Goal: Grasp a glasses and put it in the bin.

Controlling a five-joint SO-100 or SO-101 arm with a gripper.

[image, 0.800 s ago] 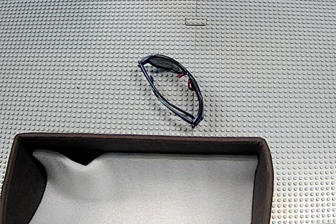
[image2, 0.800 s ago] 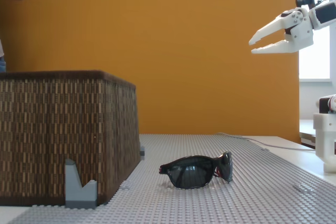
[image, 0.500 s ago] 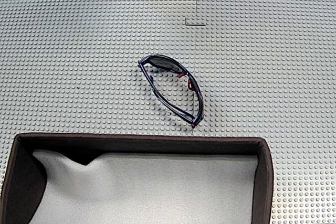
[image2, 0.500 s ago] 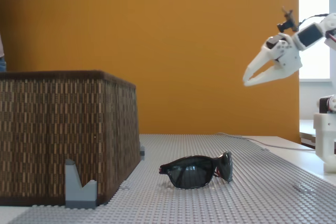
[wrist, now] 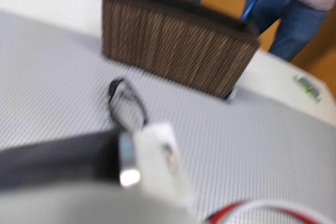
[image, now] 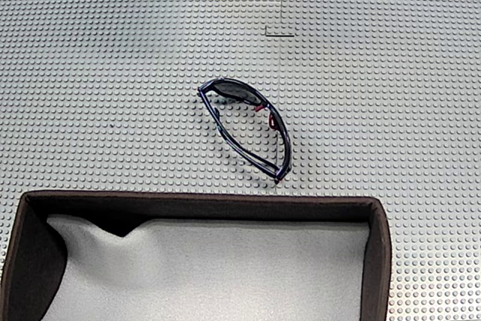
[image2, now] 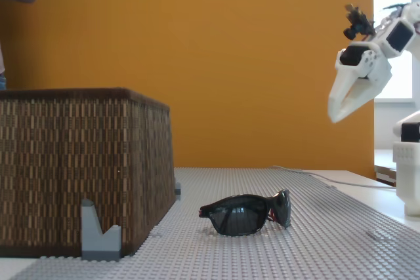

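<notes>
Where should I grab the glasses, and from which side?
Probably the middle of the glasses, near the red nose pads, coming down from above. They lie folded on the studded mat as a long narrow diagonal, so close the gripper across the short width.

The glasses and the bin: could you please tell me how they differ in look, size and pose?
The glasses are small, glossy and dark with red accents; the bin is far larger, with brown woven walls and a white lining. The glasses lie low and diagonal on the studded mat in a fixed view, while the bin stands tall and square to it. Both rest on the mat, apart from each other.
</notes>
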